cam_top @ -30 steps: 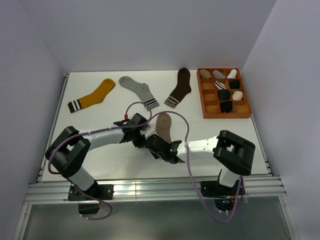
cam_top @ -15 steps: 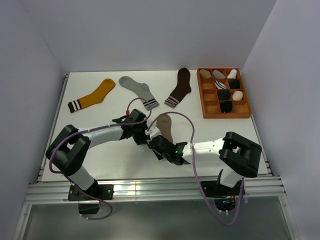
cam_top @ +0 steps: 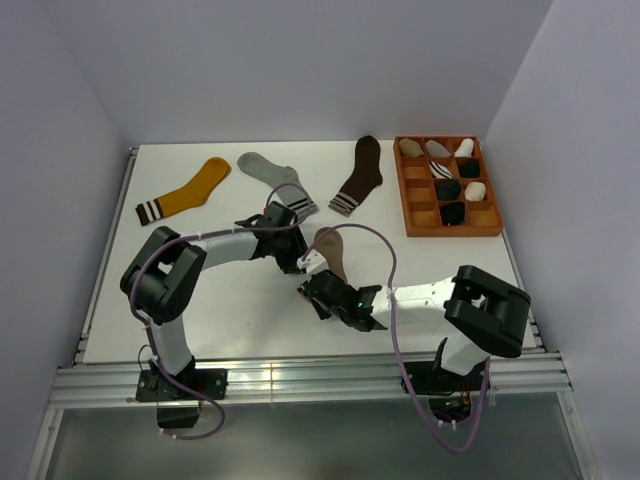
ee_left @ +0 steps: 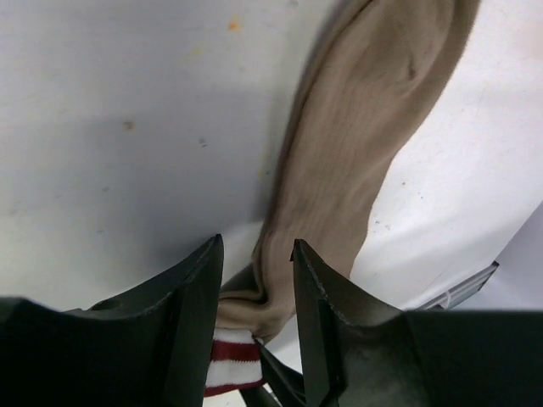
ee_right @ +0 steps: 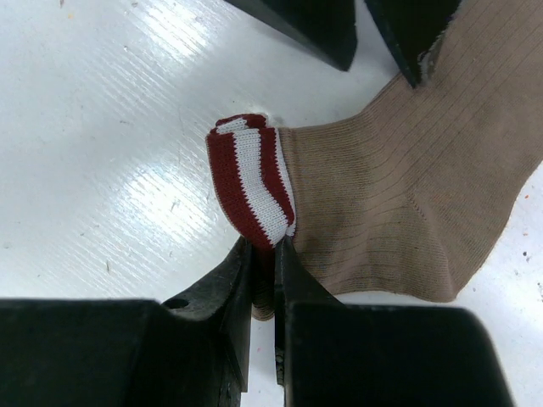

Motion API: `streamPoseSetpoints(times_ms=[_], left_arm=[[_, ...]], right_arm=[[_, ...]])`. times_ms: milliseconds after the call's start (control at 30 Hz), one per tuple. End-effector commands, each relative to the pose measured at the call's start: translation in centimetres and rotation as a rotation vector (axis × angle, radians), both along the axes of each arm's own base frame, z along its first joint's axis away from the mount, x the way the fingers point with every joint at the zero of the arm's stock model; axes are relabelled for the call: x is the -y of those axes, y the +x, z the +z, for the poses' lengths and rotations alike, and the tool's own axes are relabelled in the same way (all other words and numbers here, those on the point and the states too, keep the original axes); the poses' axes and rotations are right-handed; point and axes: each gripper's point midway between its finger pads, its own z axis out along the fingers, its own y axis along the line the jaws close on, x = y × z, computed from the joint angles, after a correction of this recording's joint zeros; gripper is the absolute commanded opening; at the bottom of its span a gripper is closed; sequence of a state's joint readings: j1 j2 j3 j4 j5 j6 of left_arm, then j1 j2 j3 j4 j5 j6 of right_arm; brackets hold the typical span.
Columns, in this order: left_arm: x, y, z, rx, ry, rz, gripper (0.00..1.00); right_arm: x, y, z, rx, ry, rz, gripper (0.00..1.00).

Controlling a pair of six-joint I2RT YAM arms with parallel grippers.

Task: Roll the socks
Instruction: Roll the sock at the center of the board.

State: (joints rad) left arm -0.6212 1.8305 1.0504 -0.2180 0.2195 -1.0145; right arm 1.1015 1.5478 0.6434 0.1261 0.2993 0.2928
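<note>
**Taupe sock pinched at the cuff, mid-desk**

Right jaws: pressed almost together, pinching the taupe sock (ee_right: 407, 195) at the maroon-and-white cuff (ee_right: 252, 178). Cuff bunched and curled over just beyond the jaw tips, bands running across.

Left jaws: spread, gripping nothing, set astride the edge of the sock's leg just above the cuff. Bare desk and the sock's edge in the gap between them. Contact between the inner faces and the fabric cannot be told. Tips also seen at the top edge of the right wrist view, one over bare desk and one over the leg.

Rest of the taupe sock: flat on the white desk (cam_top: 200, 300), about the middle, foot and toe pointing to the far side, cuff end nearest the arms. Both wrists meet over it, left from the left, right from the near right.

Far side of the desk, lying flat and well apart from the jaws:
- yellow sock (cam_top: 195, 188) with dark striped cuff, far left
- grey sock (cam_top: 272, 175) with striped cuff, beside it
- brown sock (cam_top: 362, 170) with pale striped cuff, right of centre

Far right: wooden tray (cam_top: 455, 231) of small compartments, with rolls (cam_top: 447, 188) in several of them, black, white, tan and one striped.
</note>
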Motion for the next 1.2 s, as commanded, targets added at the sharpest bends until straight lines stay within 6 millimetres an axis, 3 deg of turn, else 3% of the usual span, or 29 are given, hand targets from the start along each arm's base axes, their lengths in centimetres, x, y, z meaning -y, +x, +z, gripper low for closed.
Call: streamPoseSetpoints(times_ms=[0, 167, 433, 633, 900, 1033, 1167], left_arm=[[1.4, 0.0, 0.1, -0.005, -0.041, -0.057, 0.44], [1.2, -0.2, -1.6, -0.032, 0.029, -0.054, 0.38], [-0.1, -0.8, -4.4, -0.068, 0.086, 0.021, 0.0], [-1.3, 0.7, -4.6, -0.05, 0.102, 0.093, 0.0], [-4.5, 3.2, -2.6, 0.03, 0.136, 0.177, 0.0], [-5.9, 3.4, -1.9, 0.061, 0.151, 0.203, 0.0], [-5.7, 3.8, -1.5, 0.088, 0.136, 0.182, 0.0]], right_arm=[[1.8, -0.4, -0.7, -0.015, -0.035, -0.019, 0.0], [1.8, -0.4, -0.7, -0.02, -0.036, -0.013, 0.0], [1.7, -0.7, 0.5, -0.021, 0.005, -0.008, 0.0], [1.7, -1.5, 1.0, -0.046, 0.031, 0.013, 0.0], [0.6, -2.5, 1.5, -0.093, 0.06, 0.073, 0.0], [-0.4, -3.0, 1.4, -0.127, 0.079, 0.117, 0.0], [-0.9, -3.2, 0.4, -0.166, 0.06, 0.151, 0.0]])
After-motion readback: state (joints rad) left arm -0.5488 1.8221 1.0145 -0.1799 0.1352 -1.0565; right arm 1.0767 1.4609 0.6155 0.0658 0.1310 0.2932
